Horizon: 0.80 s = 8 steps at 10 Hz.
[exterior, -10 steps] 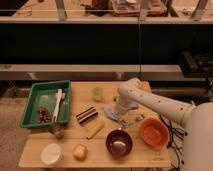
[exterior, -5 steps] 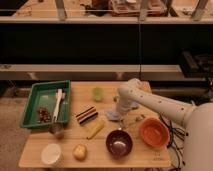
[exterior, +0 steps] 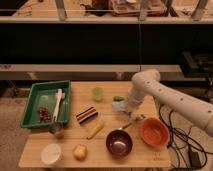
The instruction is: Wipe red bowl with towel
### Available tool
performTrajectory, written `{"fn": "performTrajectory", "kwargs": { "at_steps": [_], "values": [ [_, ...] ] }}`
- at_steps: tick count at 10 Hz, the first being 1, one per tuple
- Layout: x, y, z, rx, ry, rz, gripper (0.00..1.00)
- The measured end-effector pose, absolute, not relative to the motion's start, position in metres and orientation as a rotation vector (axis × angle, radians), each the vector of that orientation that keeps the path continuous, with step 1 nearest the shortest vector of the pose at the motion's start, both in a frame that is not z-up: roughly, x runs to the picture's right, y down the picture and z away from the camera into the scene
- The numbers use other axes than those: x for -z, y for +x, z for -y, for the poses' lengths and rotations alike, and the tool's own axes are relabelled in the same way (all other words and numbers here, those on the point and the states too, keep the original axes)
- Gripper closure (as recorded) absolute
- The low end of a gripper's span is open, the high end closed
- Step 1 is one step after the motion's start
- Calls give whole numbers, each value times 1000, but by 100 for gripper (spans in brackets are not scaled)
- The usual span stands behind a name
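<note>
The red-orange bowl sits on the wooden table at the front right. A striped folded towel lies near the table's middle, left of the arm. My gripper hangs at the end of the white arm, low over the table's middle-right. It is above and to the left of the red bowl and to the right of the towel. A pale patch shows at the gripper; I cannot tell what it is.
A dark purple bowl stands left of the red bowl. A yellow object, a white bowl and a yellow fruit lie at the front. A green tray is at the left, a green cup at the back.
</note>
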<state>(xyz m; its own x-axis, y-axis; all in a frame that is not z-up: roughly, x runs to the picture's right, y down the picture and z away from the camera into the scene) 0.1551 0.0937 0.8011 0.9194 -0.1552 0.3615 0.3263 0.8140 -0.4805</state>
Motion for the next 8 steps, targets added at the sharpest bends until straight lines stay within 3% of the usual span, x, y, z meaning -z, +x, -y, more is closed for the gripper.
{"fn": "performTrajectory", "kwargs": {
  "at_steps": [4, 8],
  "values": [
    [-741, 245, -66, 108, -552, 237, 100],
    [-740, 247, -66, 100, -552, 234, 100]
  ]
}}
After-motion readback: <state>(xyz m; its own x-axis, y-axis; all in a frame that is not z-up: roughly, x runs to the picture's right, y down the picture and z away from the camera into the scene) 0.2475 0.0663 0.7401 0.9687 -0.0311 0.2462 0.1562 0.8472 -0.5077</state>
